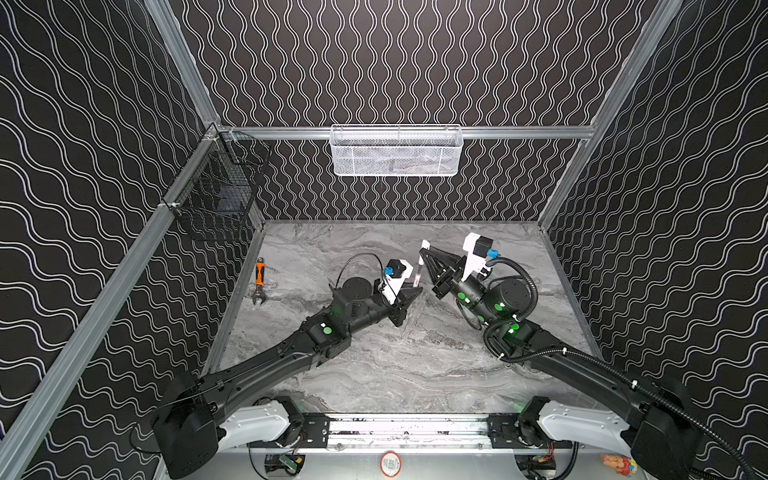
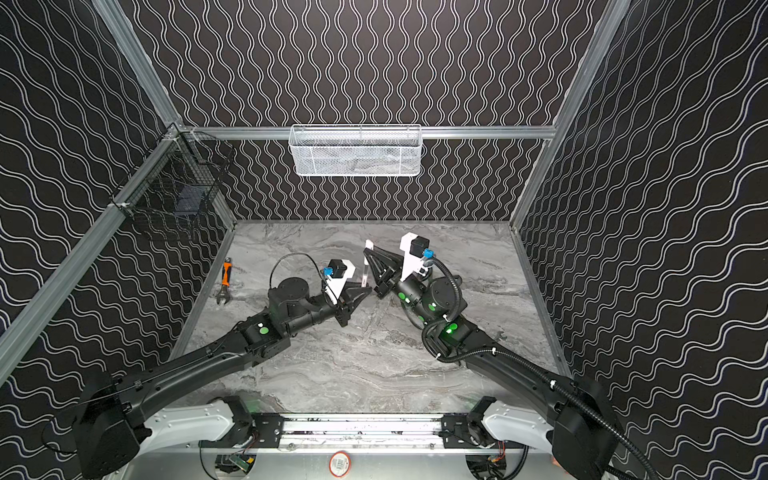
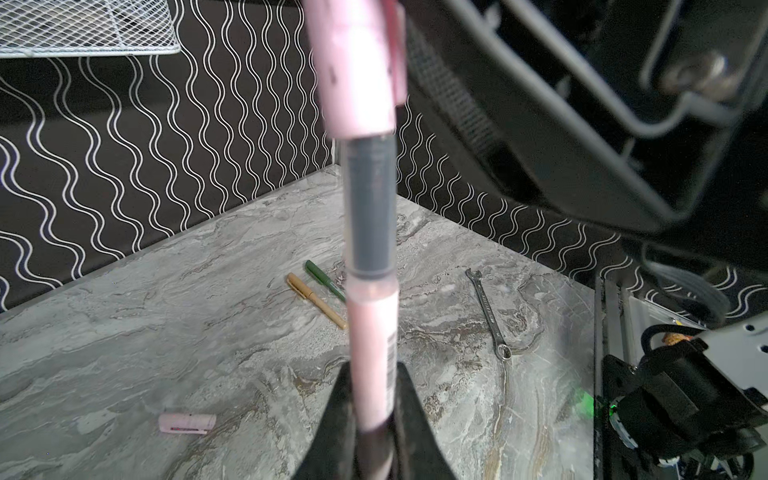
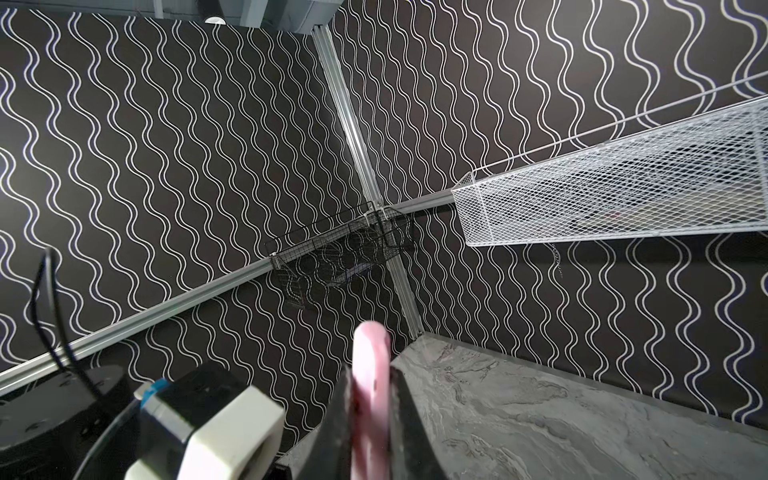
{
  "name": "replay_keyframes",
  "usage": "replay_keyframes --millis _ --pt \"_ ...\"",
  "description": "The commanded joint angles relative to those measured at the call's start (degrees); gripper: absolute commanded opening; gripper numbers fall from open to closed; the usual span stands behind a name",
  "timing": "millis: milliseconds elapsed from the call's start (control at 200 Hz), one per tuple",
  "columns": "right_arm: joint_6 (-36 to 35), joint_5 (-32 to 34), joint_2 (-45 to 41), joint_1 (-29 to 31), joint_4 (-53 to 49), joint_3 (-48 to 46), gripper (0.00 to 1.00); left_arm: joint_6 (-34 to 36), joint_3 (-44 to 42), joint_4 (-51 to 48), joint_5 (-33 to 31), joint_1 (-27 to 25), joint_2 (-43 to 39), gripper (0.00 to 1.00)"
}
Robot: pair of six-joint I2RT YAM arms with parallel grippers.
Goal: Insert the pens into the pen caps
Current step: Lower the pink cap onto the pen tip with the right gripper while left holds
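- Over grey marbled tabletop [image 1: 374, 365], black wavy-lined walls around: gripping one pink pen [image 3: 372, 353] in left gripper [image 3: 374, 374], pinching tight on lower barrel.
- Standing it roughly upright, long axis vertical, dark tip end pointing up.
- Clamping one pink cap [image 3: 357, 70] in right gripper [image 4: 370, 378], squeezing fully onto it, mouth facing down, meeting top of pen's dark section.
- Counting on table: one gold-tan pen [image 3: 316, 305] and one green pen [image 3: 324, 280] lying flat side by side, one spare pink cap [image 3: 187, 423], one silver wrench [image 3: 488, 313], one orange-handled wrench [image 1: 259, 280].

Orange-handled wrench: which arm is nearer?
Left. In a top view the left arm lies just right of the wrench; the right arm stands farther right, beyond it.
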Motion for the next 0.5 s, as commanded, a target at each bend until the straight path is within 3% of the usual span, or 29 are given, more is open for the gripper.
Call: replay_keyframes --millis 0,490 --pt "0.1 -0.7 -0.7 0.0 -1.4 -1.1 0.16 1.1 0.1 5.8 1.3 0.0 -0.2 0.07" --pt "-4.0 -0.9 -2.7 0.3 -4.3 -0.6 0.18 1.8 0.3 5.6 1.1 -0.1 0.2 0.07"
